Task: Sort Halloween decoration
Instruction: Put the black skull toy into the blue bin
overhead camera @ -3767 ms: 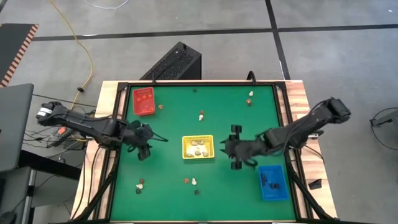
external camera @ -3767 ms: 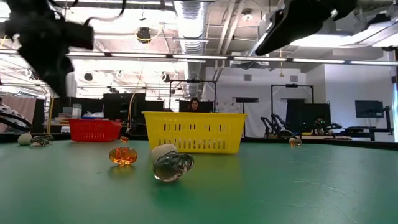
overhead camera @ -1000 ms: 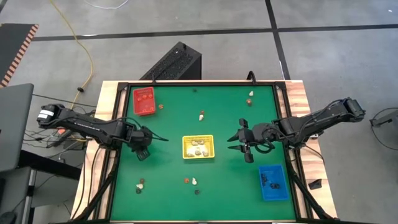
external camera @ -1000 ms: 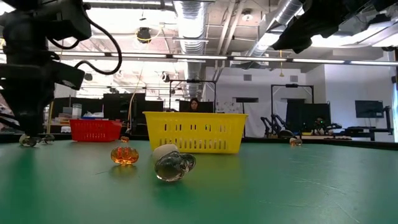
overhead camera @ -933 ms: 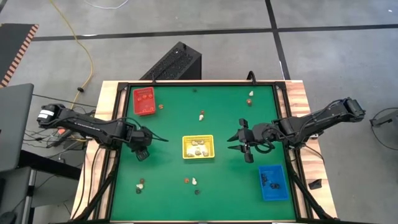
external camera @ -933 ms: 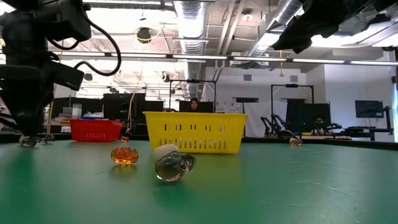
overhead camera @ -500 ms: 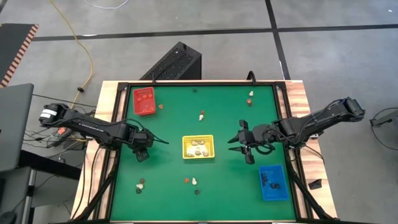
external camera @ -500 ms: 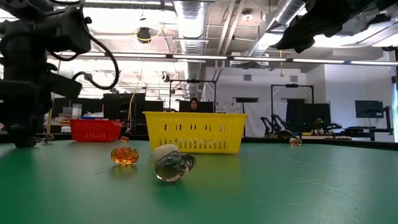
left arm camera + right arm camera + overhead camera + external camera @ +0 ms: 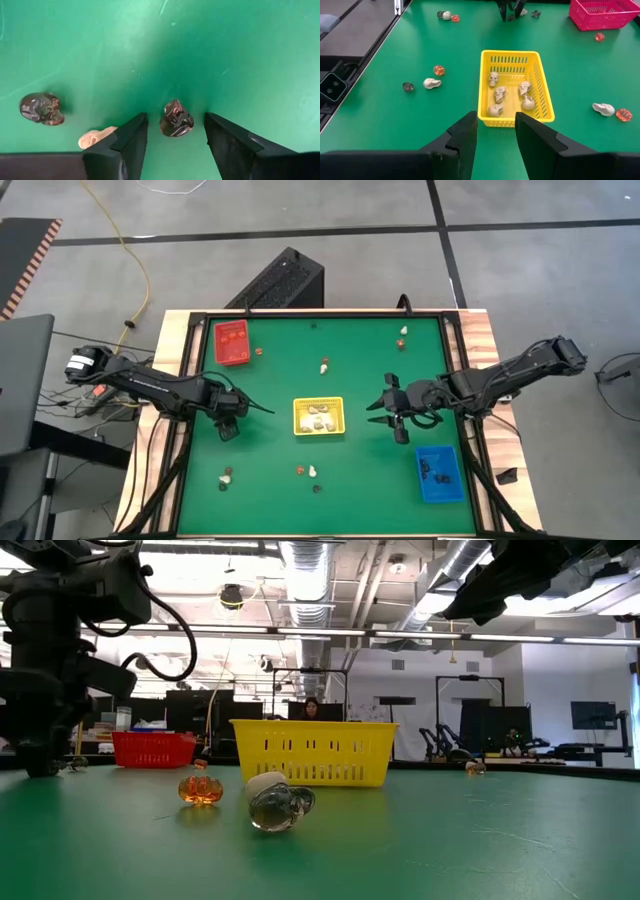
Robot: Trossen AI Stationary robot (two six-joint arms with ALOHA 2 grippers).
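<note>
Since a moment ago the left hand [image 9: 172, 134] has crept slightly toward the green surface [image 9: 270, 370]'s left edge, fingers spread around a dark skull trinket [image 9: 176, 119], not gripping. Right hand [image 9: 495, 130], empty and parted, faces the yellow tray [image 9: 540, 95] of cream skulls [image 9: 500, 94].

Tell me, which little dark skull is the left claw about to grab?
The dark skull sitting right between the left claw and its open fingers. The other dark skull lies off to one side, outside the fingers, near a cream skull.
</note>
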